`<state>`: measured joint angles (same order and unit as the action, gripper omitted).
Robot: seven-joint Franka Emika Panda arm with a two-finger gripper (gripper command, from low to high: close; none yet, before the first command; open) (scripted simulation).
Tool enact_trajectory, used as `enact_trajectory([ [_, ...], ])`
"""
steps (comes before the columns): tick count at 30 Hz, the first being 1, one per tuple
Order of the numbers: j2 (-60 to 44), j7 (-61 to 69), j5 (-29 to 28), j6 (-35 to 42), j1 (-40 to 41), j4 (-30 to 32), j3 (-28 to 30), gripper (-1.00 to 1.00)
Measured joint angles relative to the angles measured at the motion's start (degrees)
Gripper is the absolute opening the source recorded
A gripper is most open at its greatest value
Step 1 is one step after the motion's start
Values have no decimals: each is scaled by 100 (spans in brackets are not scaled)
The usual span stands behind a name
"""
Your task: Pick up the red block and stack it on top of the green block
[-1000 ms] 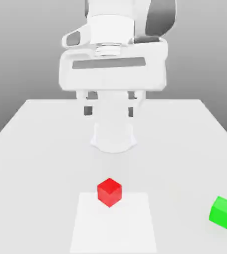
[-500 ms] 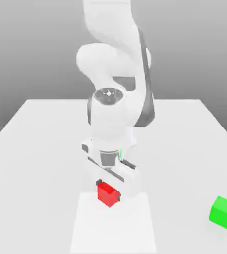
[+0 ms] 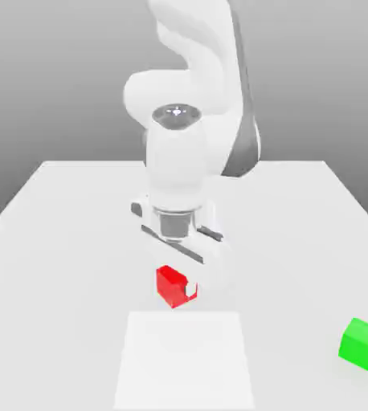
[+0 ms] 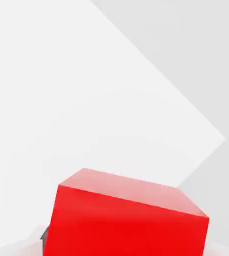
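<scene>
The red block hangs a little above the table, held between the fingers of my gripper, which is shut on it. In the hand view the red block sits close below the camera, over the white square patch. The green block rests on the table at the exterior view's lower right, well apart from the gripper.
A white square patch lies on the grey table just in front of the lifted block. The arm's base and upper links rise behind the gripper at the table's middle.
A second ago the arm was raised and the red block lay on the patch. The gripper came down, shut on the block, and has now lifted it off the patch.
</scene>
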<state>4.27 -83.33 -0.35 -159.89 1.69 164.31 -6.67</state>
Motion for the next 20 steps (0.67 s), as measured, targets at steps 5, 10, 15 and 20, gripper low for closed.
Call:
enact_trajectory([
  [5, -527, 865, -254, 529, -1107, -1013, -444, -100],
  [10, -1048, 1839, -382, 1035, -1837, -2044, -974, -100],
  [15, -1903, 1800, -885, 558, -2144, -2404, -907, -100],
  [20, -2085, 1723, -999, 400, -2214, -2419, -823, 100],
])
